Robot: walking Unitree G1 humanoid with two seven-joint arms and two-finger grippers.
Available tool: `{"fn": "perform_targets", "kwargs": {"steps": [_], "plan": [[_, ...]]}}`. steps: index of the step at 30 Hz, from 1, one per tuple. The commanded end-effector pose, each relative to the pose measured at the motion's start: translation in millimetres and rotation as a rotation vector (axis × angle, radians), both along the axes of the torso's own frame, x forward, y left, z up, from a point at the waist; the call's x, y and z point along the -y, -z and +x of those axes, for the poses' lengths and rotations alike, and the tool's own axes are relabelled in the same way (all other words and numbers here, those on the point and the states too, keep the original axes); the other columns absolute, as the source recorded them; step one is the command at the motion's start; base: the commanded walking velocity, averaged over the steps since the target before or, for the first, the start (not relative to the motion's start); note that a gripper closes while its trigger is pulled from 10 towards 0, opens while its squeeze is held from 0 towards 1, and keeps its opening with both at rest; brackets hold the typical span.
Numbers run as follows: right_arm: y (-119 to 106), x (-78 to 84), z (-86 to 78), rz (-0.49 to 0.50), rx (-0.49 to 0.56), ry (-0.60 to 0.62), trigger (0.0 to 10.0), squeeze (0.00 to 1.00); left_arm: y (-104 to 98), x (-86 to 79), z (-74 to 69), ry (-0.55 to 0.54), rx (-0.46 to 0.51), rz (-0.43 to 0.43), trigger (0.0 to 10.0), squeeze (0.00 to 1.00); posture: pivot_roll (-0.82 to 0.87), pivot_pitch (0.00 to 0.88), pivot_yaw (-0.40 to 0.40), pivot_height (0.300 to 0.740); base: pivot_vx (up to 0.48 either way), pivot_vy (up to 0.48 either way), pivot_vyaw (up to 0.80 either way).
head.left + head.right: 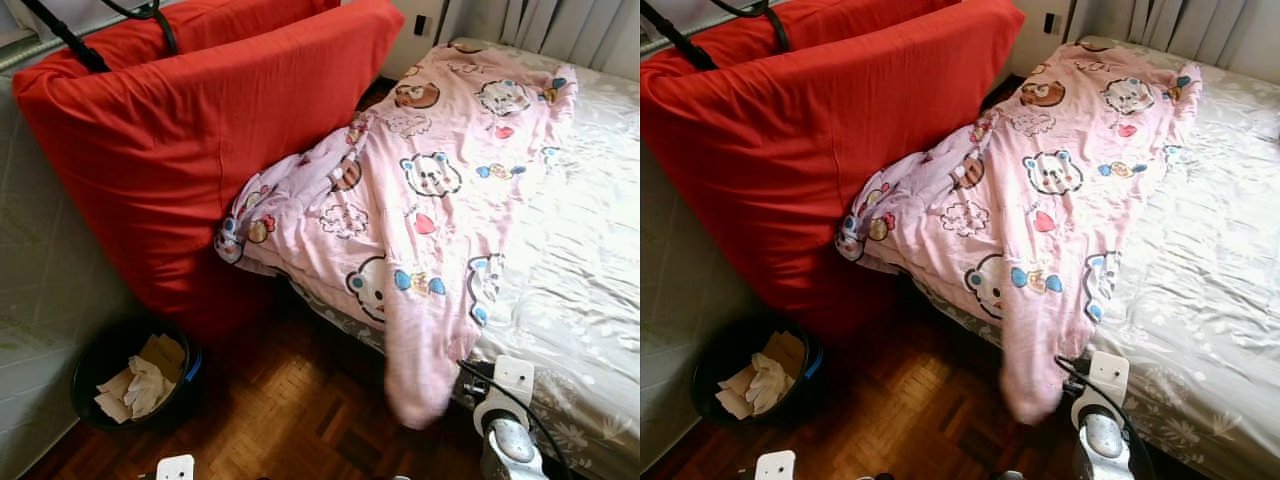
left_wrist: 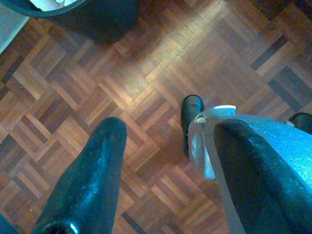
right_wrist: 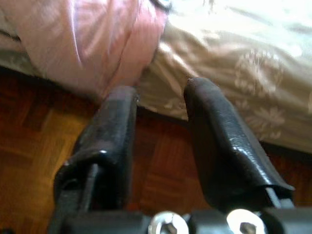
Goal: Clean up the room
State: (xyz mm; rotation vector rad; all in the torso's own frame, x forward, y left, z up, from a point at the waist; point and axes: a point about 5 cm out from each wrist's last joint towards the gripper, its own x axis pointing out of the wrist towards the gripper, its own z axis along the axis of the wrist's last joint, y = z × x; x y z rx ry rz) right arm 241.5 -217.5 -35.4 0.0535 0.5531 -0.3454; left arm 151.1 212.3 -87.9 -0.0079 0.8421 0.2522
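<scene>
At near left a dark bin [image 1: 135,375] holds crumpled paper; the left hand [image 2: 161,170] hangs open over parquet. Right of the red mattress [image 1: 190,150], the pink blanket [image 1: 420,200] droops off the bed [image 1: 590,250]. The right hand [image 3: 161,122], open, nears its hanging corner, likely to grasp next.

No legible text, labels, brands or numbers. The pink blanket [image 1: 420,200] carries cartoon prints, without lettering.

Head eyes look down on the bed [image 1: 580,270]; the left wrist view faces the parquet floor [image 2: 161,63] closely, the right the bed's edge.
</scene>
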Motion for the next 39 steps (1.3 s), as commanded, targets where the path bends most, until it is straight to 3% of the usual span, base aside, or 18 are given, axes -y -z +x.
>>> {"fn": "perform_targets", "kwargs": {"steps": [1,14,20,28,39], "plan": [[9.4,3.0,-12.5,0.015,-0.053,0.020,10.0,0.00,3.7,-1.7,-9.7,0.000,-0.032,0.008,10.0,0.00,-0.03,0.188,0.006,0.740,0.000,0.000,0.00],[33.7,-19.0,-38.6,0.158,-0.197,-0.148,10.0,0.00,2.6,-0.5,-6.3,-0.008,-0.020,0.004,10.0,0.00,-0.03,0.184,0.003,0.740,0.000,0.000,0.00],[49.6,-19.2,-66.5,0.187,-0.318,-0.125,10.0,0.00,2.1,-0.3,-4.9,-0.038,-0.007,-0.029,10.0,0.00,-0.02,0.182,0.001,0.740,0.000,0.000,0.00],[53.8,-25.4,-73.9,0.237,-0.333,-0.125,10.0,0.00,2.6,-2.3,-4.8,-0.048,-0.018,-0.060,10.0,0.00,-0.03,0.185,0.005,0.740,0.000,0.000,0.00],[54.5,-26.3,-75.0,0.244,-0.339,-0.127,10.0,0.00,-0.1,-6.1,1.8,0.003,-0.026,-0.036,10.0,0.00,-0.03,0.184,0.005,0.740,0.000,0.000,0.00]]}}
